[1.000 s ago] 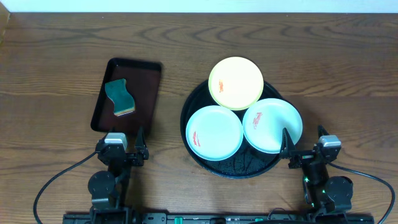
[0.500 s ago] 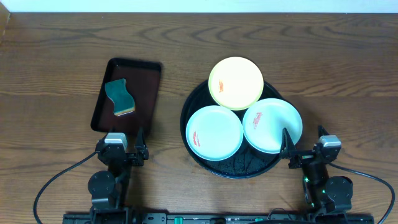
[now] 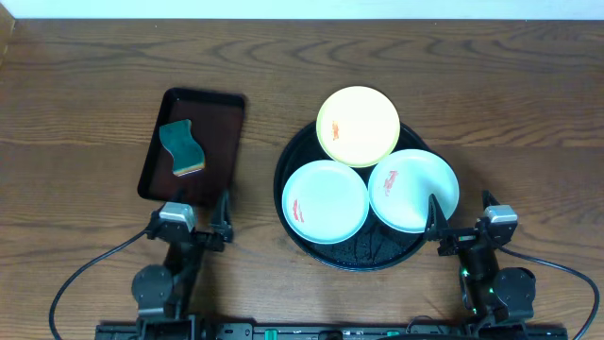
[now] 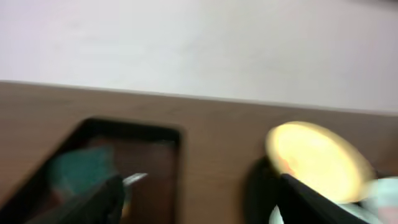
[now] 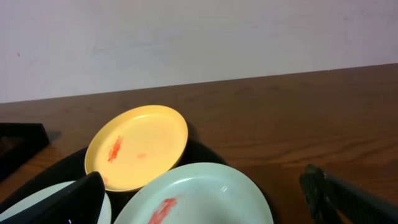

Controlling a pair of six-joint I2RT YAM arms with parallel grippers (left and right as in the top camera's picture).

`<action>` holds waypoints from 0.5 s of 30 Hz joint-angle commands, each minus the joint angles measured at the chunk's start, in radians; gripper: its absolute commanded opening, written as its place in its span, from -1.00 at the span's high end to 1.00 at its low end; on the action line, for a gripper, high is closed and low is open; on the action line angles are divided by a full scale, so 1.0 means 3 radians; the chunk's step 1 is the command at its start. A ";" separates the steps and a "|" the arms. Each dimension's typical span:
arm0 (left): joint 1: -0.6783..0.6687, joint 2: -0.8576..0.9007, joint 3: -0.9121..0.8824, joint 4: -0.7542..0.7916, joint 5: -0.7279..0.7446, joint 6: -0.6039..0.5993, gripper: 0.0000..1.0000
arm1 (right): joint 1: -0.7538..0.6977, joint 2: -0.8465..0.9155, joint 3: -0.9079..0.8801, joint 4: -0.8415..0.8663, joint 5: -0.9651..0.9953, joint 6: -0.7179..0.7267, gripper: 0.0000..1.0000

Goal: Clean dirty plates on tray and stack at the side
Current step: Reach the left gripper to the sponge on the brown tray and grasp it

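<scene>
The round black tray (image 3: 300,162) holds three plates with red-orange smears: a pale yellow plate (image 3: 358,125) at the back, a mint-white plate (image 3: 325,200) at front left and a mint-white plate (image 3: 413,189) at front right. My left gripper (image 3: 193,210) is open and empty near the table's front edge, below the brown tray. My right gripper (image 3: 458,215) is open and empty at the black tray's front right. The right wrist view shows the yellow plate (image 5: 137,146) and the right mint plate (image 5: 199,199) between its fingers (image 5: 205,202). The left wrist view is blurred; its fingers (image 4: 199,202) stand wide apart.
A rectangular dark brown tray (image 3: 193,142) at the left holds a teal sponge (image 3: 181,147). The blurred left wrist view shows that tray (image 4: 155,149) and the yellow plate (image 4: 317,158). Bare wooden table surrounds both trays.
The left arm has shifted slightly to the right and turned; its wrist view is motion-blurred. The right arm and the plates have not moved.
</scene>
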 commanded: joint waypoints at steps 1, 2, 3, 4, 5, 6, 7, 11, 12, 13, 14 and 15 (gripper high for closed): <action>-0.0019 -0.0010 -0.0015 0.0615 0.1116 -0.0699 -0.57 | -0.0020 0.0010 -0.0010 -0.0006 0.0022 -0.0050 -0.99; -0.0019 -0.0010 -0.0011 0.0882 0.1183 -0.0703 -0.58 | -0.0020 0.0010 -0.0010 -0.0008 0.0022 -0.0050 -0.99; -0.0019 -0.0010 0.0006 0.1136 0.1209 -0.0702 -0.57 | -0.0020 0.0010 -0.0010 -0.0006 0.0022 -0.0050 -0.99; -0.0019 -0.0010 0.0052 0.1339 0.1205 -0.0696 -0.57 | -0.0020 0.0010 -0.0010 -0.0008 0.0022 -0.0050 -0.99; -0.0015 -0.0008 0.0131 0.1424 0.1153 -0.0660 -0.57 | -0.0020 0.0010 -0.0010 -0.0008 0.0020 -0.0050 -0.99; -0.0006 0.0011 0.0268 0.1356 0.1053 -0.0584 -0.58 | -0.0020 0.0010 -0.0010 -0.0008 0.0022 -0.0050 -0.99; 0.0011 0.0070 0.0463 0.1123 0.1010 -0.0416 -0.58 | -0.0020 0.0010 -0.0010 -0.0006 0.0022 -0.0050 -0.99; 0.0146 0.0870 0.1665 -0.0820 0.0614 0.0431 -0.57 | -0.0020 0.0010 -0.0010 -0.0008 0.0020 -0.0050 -0.99; 0.0181 0.1193 0.2012 -0.1279 0.0348 0.0430 -0.58 | -0.0020 0.0010 -0.0010 -0.0006 0.0022 -0.0050 -0.99; 0.0205 0.1486 0.2305 -0.1610 0.0173 0.0445 -0.57 | -0.0020 0.0010 -0.0010 -0.0008 0.0022 -0.0050 -0.98; 0.0224 0.1773 0.2586 -0.1884 0.0086 0.0514 -0.58 | -0.0020 0.0010 -0.0010 -0.0008 0.0022 -0.0050 -0.98; 0.0234 0.2040 0.2846 -0.2108 0.0081 0.0626 -0.58 | -0.0020 0.0010 -0.0010 -0.0008 0.0020 -0.0050 -0.98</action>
